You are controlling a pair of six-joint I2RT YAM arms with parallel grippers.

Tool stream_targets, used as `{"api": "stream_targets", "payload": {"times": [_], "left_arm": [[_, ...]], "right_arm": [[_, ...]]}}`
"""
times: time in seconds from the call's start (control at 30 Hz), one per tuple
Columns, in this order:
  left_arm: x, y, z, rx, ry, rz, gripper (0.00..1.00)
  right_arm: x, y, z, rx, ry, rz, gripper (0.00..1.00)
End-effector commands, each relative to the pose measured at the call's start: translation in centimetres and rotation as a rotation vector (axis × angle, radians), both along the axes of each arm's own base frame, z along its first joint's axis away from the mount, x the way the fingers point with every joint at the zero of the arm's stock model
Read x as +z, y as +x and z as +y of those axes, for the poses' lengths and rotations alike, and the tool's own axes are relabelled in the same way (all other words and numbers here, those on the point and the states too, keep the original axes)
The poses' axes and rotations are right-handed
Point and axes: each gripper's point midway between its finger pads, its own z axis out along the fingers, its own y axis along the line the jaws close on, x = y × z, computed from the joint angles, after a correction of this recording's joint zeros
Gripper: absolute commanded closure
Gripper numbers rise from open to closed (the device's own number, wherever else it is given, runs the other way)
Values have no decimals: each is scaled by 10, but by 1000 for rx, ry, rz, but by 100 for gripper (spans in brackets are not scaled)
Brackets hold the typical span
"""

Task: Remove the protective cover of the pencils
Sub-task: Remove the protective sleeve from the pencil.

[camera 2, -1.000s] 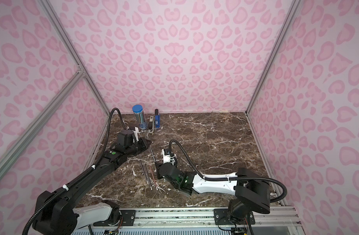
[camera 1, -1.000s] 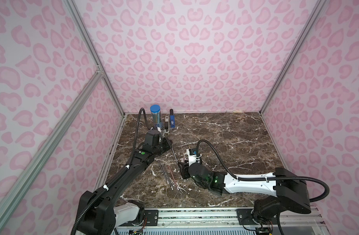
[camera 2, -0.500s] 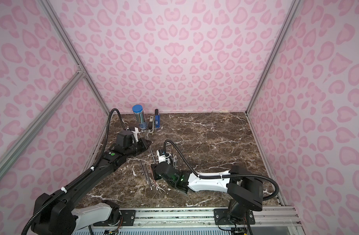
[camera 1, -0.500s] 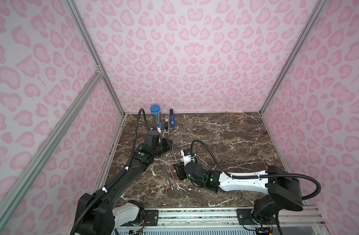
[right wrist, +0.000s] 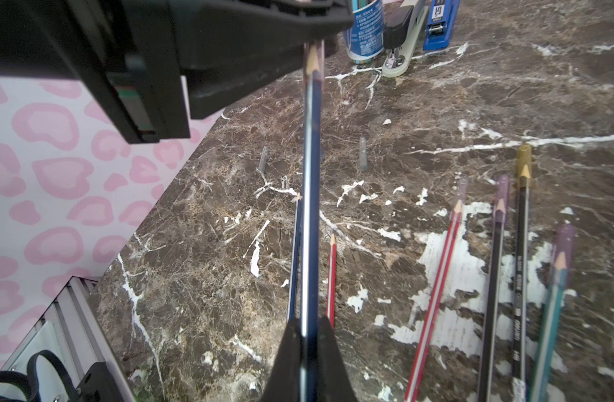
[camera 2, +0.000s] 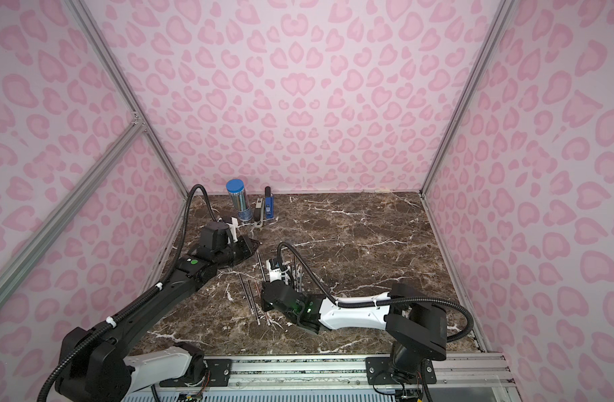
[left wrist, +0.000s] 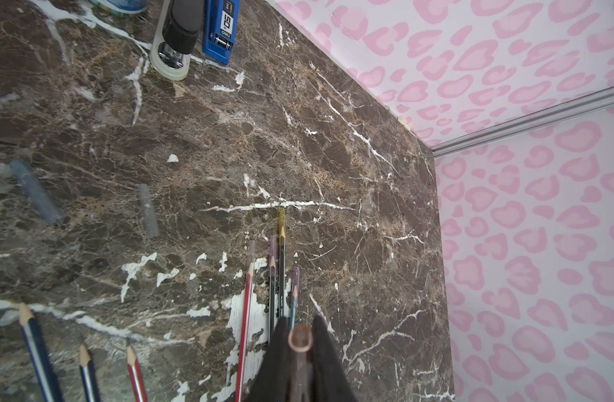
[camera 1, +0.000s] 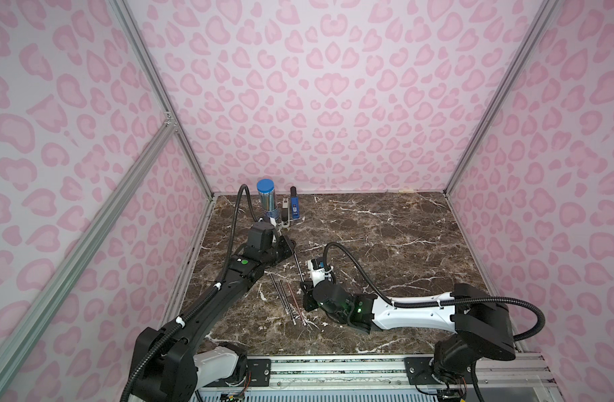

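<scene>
Centre of both top views: the right gripper [camera 1: 304,287] is clamping a blue pencil [camera 1: 297,266], the left gripper [camera 1: 289,247] pinching its cap [left wrist: 300,343]. Three bare pencils [left wrist: 38,351] are lying alongside; four capped pencils [right wrist: 521,243] are waiting.

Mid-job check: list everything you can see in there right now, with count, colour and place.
held pencil: one, dark blue, spanning between both grippers.
uncapped pencils: three, two dark blue and one red, lying on the table between the arms.
capped pencils: four, red-striped, two black, teal, side by side beyond the right gripper.
loose caps: two, translucent grey, on the table.
tube: one, clear, blue lid, back left corner.
staplers: two, beige-and-black and blue, beside the tube.
table: one, dark brown marble.
left gripper: shut on the held pencil's capped tip.
right gripper: shut on its shaft.
</scene>
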Motion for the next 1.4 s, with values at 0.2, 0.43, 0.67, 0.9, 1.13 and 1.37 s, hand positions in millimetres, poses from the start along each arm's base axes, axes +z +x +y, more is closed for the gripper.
{"api": "stream_targets", "payload": {"times": [0.2, 0.43, 0.67, 0.9, 1.13, 1.37], "left_arm": [[10, 14, 3, 2, 20, -33, 87], [3, 23, 10, 22, 50, -19, 88], [-12, 32, 14, 41, 84, 7, 88], [-38, 41, 19, 56, 138, 52, 89], [-58, 52, 19, 51, 176, 94, 90], [-81, 66, 7, 22, 169, 143, 91]], "right_arm": [[7, -21, 3, 80, 18, -83, 97], [-5, -31, -7, 53, 10, -63, 97], [-35, -36, -13, -5, -3, 6, 98], [-68, -36, 0, -29, -59, 75, 98], [-100, -37, 2, -40, -129, 117, 98], [-118, -36, -3, -59, -169, 136, 97]]}}
